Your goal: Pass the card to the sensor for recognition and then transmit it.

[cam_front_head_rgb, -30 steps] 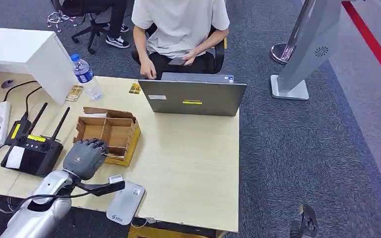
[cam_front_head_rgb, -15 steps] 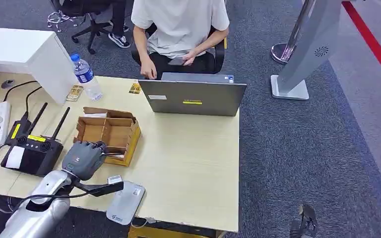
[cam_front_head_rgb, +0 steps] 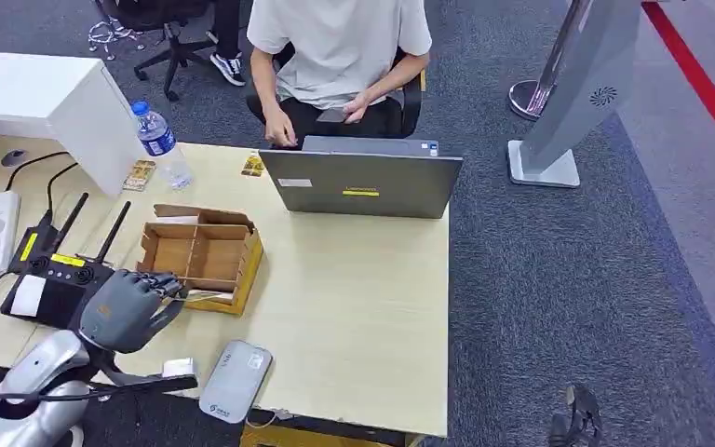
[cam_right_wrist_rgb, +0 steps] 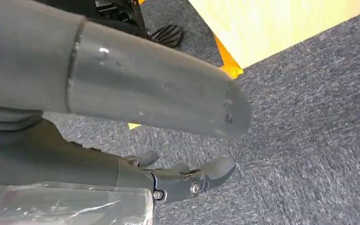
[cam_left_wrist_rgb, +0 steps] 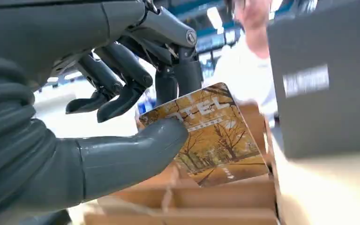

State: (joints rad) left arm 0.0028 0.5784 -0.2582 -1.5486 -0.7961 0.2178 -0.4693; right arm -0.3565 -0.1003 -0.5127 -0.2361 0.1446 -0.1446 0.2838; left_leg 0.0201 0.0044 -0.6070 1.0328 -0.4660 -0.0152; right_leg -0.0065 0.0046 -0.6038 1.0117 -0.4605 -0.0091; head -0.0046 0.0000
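Up close, the left hand (cam_left_wrist_rgb: 98, 117) pinches a card (cam_left_wrist_rgb: 211, 136) printed with autumn trees — thumb on its face, fingers (cam_left_wrist_rgb: 122, 93) behind it — just above the wooden divided box (cam_front_head_rgb: 200, 256). From the head view that left hand sits at the box's near corner on the counter (cam_front_head_rgb: 354, 298), with the grey sensor (cam_front_head_rgb: 235, 368) near the front edge. Down by the carpet, the right hand (cam_right_wrist_rgb: 187, 180) hangs with fingers loosely curled, holding nothing.
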